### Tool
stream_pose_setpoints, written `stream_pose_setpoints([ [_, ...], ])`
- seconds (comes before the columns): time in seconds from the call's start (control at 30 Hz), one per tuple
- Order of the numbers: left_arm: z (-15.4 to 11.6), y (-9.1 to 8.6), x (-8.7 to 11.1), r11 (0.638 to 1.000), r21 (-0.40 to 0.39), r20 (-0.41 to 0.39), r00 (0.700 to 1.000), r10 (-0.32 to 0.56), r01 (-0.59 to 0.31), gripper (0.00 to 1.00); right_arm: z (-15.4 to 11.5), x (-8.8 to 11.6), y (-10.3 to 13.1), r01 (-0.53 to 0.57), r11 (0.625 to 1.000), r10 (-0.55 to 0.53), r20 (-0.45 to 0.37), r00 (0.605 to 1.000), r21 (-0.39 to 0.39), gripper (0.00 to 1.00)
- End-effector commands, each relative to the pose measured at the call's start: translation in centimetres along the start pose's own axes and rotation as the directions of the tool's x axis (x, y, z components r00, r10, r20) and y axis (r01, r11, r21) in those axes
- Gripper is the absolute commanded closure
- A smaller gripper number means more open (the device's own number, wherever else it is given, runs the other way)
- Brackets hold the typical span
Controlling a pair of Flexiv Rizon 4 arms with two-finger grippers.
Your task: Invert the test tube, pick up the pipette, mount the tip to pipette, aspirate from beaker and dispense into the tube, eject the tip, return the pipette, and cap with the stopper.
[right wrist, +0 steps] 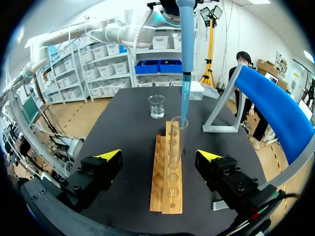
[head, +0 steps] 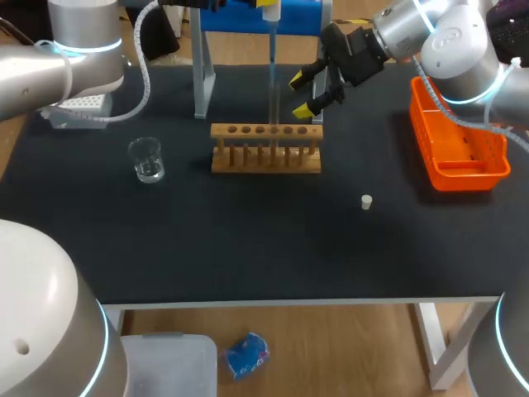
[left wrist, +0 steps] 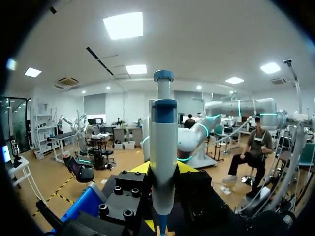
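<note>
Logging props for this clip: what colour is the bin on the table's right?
Orange; the bin shows best in the head view.

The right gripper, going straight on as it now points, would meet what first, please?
Probably the clear glass test tube standing in the wooden rack, ahead of the right gripper; depth is unclear.

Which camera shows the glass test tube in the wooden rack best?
The right wrist view: the test tube stands clear in the rack, pipette tip at its mouth. The head view shows it faintly; the left wrist view, not at all.
</note>
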State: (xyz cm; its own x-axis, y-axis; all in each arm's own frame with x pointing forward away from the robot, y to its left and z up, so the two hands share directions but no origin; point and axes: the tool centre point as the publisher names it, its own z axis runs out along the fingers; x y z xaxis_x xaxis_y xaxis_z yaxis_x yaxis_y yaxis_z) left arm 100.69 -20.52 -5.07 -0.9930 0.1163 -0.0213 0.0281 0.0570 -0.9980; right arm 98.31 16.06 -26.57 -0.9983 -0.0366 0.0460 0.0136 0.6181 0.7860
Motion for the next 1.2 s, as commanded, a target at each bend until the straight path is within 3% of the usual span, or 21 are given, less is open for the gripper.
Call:
stream_pose_setpoints([
  [0.03, 0.1, -0.1, 0.7, 1.0, -0.003, 0.012, 1.0, 0.005, -0.005, 1.0, 0.0, -0.1, 0.0, 0.0, 1.0, 0.0, -0.003, 1.0, 0.002, 0.0],
  [1.2, 0.4, 1.9, -0.6, 1.0, -0.013, -0.005, 1.0, -0.026, 0.026, 1.0, 0.0, -0.1, 0.0, 0.0, 1.0, 0.0, -0.003, 1.0, 0.002, 0.0],
])
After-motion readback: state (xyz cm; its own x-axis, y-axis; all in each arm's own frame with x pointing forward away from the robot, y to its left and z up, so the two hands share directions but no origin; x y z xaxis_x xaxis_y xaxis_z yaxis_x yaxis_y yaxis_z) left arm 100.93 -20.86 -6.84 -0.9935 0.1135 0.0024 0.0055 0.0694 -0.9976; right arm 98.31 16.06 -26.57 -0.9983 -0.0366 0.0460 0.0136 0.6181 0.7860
